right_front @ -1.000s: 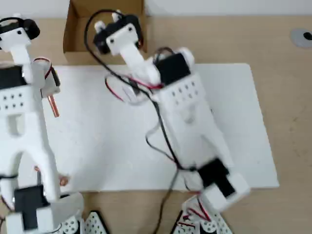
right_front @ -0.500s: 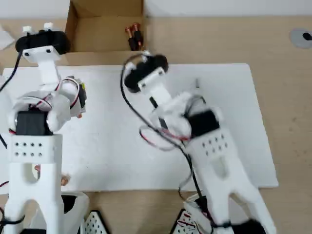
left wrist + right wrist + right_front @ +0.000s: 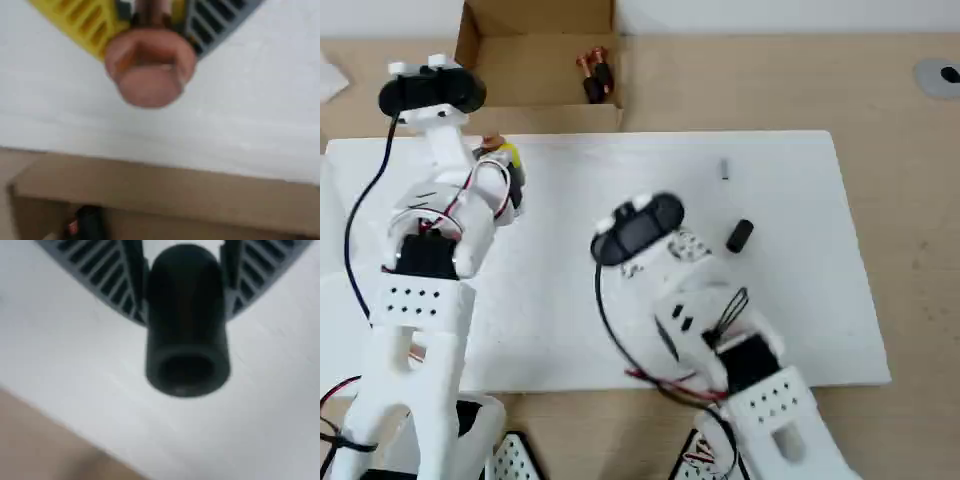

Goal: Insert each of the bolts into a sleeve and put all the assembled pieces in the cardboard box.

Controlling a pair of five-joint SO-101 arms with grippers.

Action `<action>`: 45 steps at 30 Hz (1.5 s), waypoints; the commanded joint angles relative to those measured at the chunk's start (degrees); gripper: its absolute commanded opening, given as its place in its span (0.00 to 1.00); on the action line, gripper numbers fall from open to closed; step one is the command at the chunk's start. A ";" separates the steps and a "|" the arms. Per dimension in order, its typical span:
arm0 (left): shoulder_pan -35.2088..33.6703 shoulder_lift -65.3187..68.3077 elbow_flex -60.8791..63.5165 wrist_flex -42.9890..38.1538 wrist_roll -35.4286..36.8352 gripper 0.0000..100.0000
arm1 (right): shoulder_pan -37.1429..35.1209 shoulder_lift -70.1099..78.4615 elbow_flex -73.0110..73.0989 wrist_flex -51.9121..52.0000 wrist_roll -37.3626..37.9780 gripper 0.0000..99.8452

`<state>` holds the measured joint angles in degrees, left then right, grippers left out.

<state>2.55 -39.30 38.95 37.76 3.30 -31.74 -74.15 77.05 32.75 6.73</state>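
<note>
Bolt of copper colour is gripped by its shank in the left jaws, hex head pointing outward, just beside the near wall of the cardboard box. The right jaws are closed on a black sleeve, well apart from the box, above the white foam sheet. Inside the box, against one side wall, lie assembled pieces. A tan counter carries box and sheet.

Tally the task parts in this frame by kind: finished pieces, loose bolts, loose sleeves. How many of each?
Assembled pieces in the cardboard box: 2
Copper bolts, not yet sleeved: 2
Black sleeves, still empty: 2
Total: 6
</note>
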 commanded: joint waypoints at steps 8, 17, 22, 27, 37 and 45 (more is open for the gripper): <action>10.81 -2.51 0.09 -4.57 0.88 0.00 | -5.58 -16.04 12.44 -5.01 -8.18 0.01; 12.13 -12.44 2.64 -0.53 3.16 0.00 | -5.76 -16.04 13.32 -5.01 -12.31 0.01; 14.42 -23.69 8.26 -0.26 3.16 0.00 | -5.85 -16.04 16.04 -5.10 -12.66 0.01; 17.32 -32.66 13.89 -0.09 3.60 0.00 | -8.04 -16.04 16.48 -5.36 -12.66 0.01; 17.49 -38.99 20.66 -1.85 5.01 0.00 | -9.27 -16.04 16.31 -5.36 -12.66 0.01; 17.67 -38.99 23.38 -5.36 5.27 0.00 | -9.54 -16.04 16.22 -5.45 -12.66 0.01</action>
<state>19.34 -77.27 62.77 34.15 7.87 -40.35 -89.27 94.02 28.97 -5.32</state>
